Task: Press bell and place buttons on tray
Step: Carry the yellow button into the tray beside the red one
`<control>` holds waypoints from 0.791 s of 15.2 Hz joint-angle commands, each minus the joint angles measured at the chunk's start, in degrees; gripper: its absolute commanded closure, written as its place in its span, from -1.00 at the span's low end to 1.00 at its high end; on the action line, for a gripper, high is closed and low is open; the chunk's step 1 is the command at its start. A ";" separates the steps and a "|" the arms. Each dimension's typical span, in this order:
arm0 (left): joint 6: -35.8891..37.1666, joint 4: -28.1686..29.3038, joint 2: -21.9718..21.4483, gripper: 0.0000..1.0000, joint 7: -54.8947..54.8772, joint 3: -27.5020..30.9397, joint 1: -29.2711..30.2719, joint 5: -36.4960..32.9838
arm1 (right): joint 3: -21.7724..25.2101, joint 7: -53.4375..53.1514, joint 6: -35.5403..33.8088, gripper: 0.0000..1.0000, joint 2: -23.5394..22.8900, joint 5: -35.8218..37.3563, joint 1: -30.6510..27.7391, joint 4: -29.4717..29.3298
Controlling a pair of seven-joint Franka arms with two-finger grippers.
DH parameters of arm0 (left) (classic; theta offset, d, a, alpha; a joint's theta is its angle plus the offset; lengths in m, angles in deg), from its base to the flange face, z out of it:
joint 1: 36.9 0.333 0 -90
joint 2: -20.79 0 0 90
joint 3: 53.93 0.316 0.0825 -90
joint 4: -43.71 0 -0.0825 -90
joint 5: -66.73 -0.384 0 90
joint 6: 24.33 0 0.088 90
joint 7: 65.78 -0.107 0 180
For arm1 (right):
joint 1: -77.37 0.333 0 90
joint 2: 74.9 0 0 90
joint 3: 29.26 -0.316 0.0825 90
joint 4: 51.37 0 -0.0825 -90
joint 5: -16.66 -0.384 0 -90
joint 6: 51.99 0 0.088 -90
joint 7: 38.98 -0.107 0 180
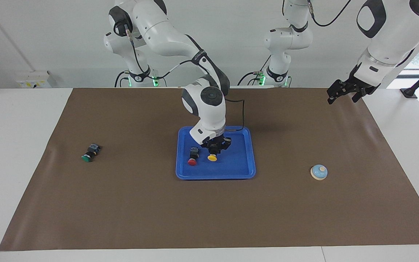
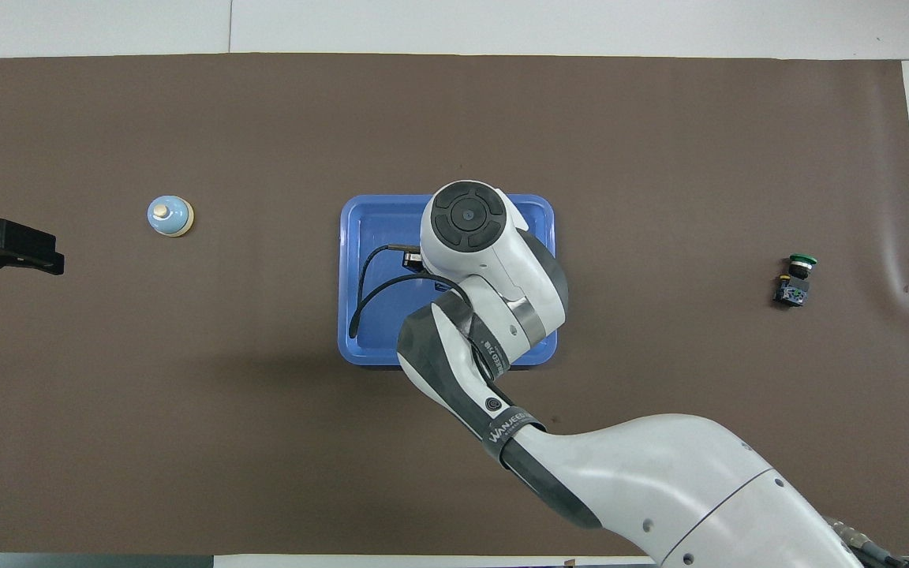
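My right gripper [image 1: 215,148] hangs over the blue tray [image 1: 242,171], shut on the yellow button [image 1: 212,157], whose cap points away from the robots. Beside it the red button [image 1: 193,159] lies in the tray. In the overhead view the right arm hides both of them and much of the tray [image 2: 360,315]. The green button [image 1: 89,153] [image 2: 795,278] lies on the brown mat toward the right arm's end. The light-blue bell [image 1: 319,172] [image 2: 169,215] stands toward the left arm's end. My left gripper [image 1: 342,94] [image 2: 5,248] waits open above the mat's edge there.
A brown mat [image 1: 209,218] covers most of the white table. A black cable [image 2: 375,284] loops from the right wrist over the tray. The left arm's base [image 1: 278,72] stands at the robots' end of the table.
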 commanded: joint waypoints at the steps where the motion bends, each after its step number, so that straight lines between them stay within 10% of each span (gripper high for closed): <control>1: -0.19 1.15 -1.34 -1.00 0.60 0.06 -0.15 -0.58 | -0.17 -0.47 2.45 1.00 1.05 -0.01 -0.30 2.87; 2: -0.19 1.15 -1.34 -1.00 0.60 0.06 -0.15 -0.58 | -0.17 -0.55 2.54 1.00 1.14 -0.01 -0.30 2.96; 3: -0.19 1.15 -1.34 -1.00 0.60 0.06 -0.15 -0.58 | -0.17 -0.64 2.97 0.58 1.14 -0.01 -0.30 3.30; 5: -0.19 1.15 -1.34 -1.00 0.60 0.06 -0.15 -0.58 | -0.17 -1.08 4.55 -0.93 1.41 -0.01 -0.22 4.45; 12: -0.19 1.15 -1.34 -1.00 0.60 0.06 -0.15 -0.58 | 0.35 -2.31 -8.50 -1.00 2.19 -0.10 -1.00 -3.52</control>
